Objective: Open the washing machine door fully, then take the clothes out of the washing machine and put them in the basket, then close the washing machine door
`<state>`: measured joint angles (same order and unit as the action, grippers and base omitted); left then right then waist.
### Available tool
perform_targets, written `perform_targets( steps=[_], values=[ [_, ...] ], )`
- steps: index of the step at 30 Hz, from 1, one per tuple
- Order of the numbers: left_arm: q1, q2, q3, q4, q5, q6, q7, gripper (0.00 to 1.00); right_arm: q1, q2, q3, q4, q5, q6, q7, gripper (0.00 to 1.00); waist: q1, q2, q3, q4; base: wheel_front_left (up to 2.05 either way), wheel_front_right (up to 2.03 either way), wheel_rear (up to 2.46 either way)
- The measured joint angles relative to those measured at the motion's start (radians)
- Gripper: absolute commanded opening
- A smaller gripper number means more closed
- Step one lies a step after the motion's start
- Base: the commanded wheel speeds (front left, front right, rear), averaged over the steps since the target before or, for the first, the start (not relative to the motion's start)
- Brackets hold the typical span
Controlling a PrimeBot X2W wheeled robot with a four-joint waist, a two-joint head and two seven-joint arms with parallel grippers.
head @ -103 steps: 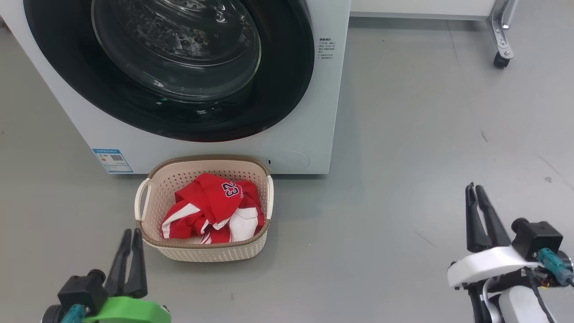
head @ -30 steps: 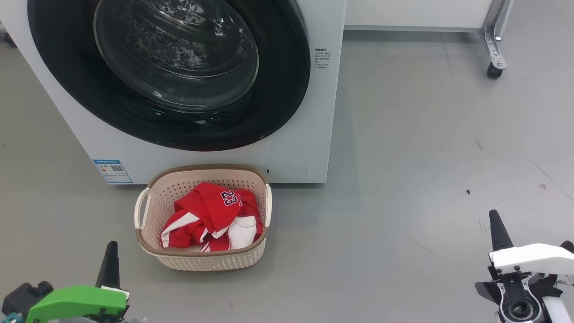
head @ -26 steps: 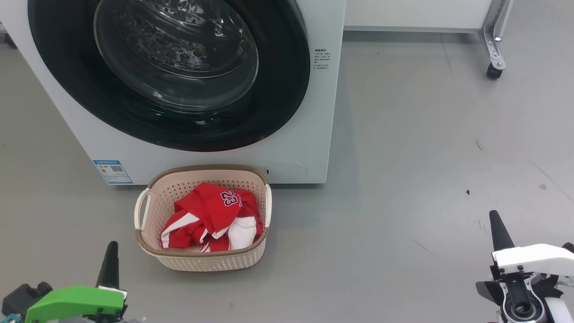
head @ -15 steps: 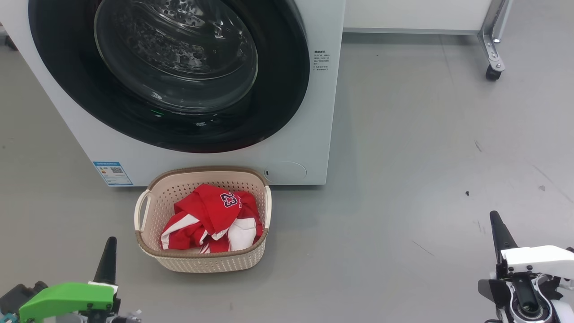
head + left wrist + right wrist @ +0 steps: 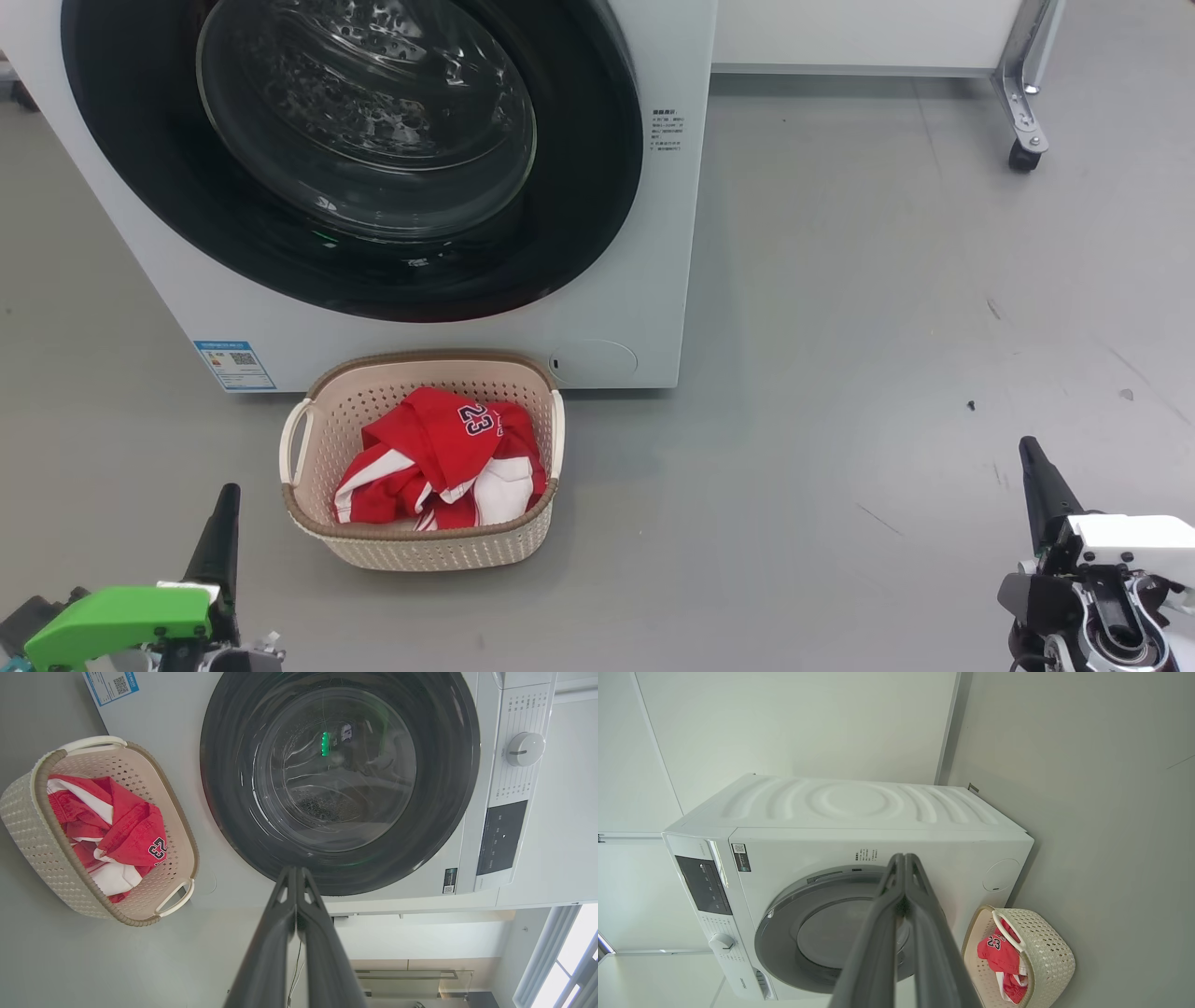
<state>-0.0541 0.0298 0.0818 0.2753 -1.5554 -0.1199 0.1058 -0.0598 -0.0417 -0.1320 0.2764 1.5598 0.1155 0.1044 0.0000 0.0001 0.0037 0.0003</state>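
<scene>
The white washing machine [image 5: 653, 233] fills the upper left of the head view, its round black washing machine door [image 5: 579, 215] lying flat against the front, closed. On the floor just before it stands the cream basket [image 5: 439, 551], with the red and white clothes [image 5: 439, 457] showing a dark 23 inside. My left gripper [image 5: 227, 495] is shut and empty at the lower left, left of the basket. Shut and empty too, my right gripper [image 5: 1029, 448] is at the lower right, far from the machine. The wrist views show the door [image 5: 448, 793], the basket [image 5: 1052, 952] and each gripper's pressed fingers [image 5: 285, 914] [image 5: 920, 905].
A white frame with a castor wheel [image 5: 1022, 154] stands at the upper right. Grey floor [image 5: 887, 327] stretches to the right of the machine. A control panel and dial [image 5: 525, 749] sit on the machine's front. A white wall [image 5: 808, 723] rises behind it.
The whole head picture has shifted slightly, so the camera moved. Both grippers sit in about the same place in the picture as a second ago. Door, basket and clothes stay as they were.
</scene>
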Motion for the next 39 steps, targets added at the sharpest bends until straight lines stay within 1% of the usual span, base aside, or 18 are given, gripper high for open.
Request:
perform_targets(
  steps=[3,39],
  values=[
    [-0.003,0.000,0.005,0.001,-0.040,0.000,0.008,0.00,-0.001,0.002,-0.006,0.000,0.035,0.004,0.009,0.00,0.0000,0.0000,-0.001,0.000,0.00,0.00,0.00],
    [-0.003,0.000,0.005,0.001,-0.040,0.000,0.008,0.00,-0.003,0.002,-0.007,0.000,0.040,0.006,0.009,0.00,0.0000,0.0000,-0.001,0.000,0.00,0.00,0.00]
  ],
)
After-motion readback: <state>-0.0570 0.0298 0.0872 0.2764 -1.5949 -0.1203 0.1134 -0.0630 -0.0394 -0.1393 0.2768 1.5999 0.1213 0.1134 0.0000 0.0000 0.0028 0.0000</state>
